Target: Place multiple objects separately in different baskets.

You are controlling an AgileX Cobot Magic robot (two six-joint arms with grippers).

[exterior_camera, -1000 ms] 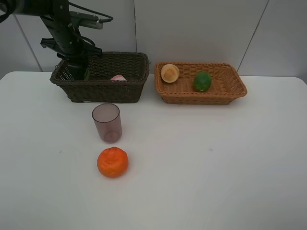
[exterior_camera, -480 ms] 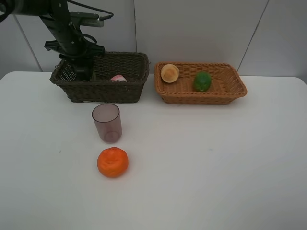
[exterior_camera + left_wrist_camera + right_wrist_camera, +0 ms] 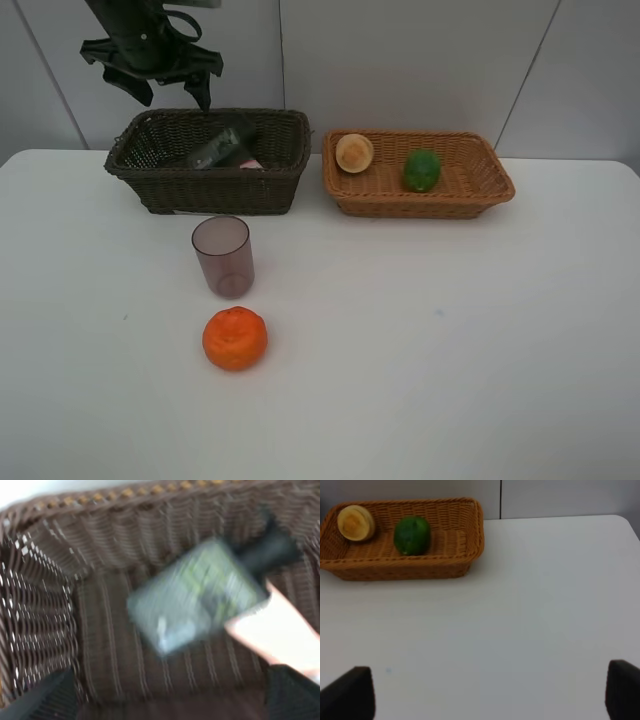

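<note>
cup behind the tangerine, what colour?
Translucent mauve; the cup shows best in the exterior high view.

Left arm [image 3: 135, 25]: high up at 11 o'clock, pointing down.
Left end effector [image 3: 172, 98]: fingers spread, empty.
Right end effector [image 3: 485, 697]: fingers wide apart, empty.

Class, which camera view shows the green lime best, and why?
The right wrist view: the lime appears largest and unobstructed in the tan basket. The exterior high view shows it smaller; the left wrist view misses it.
</note>
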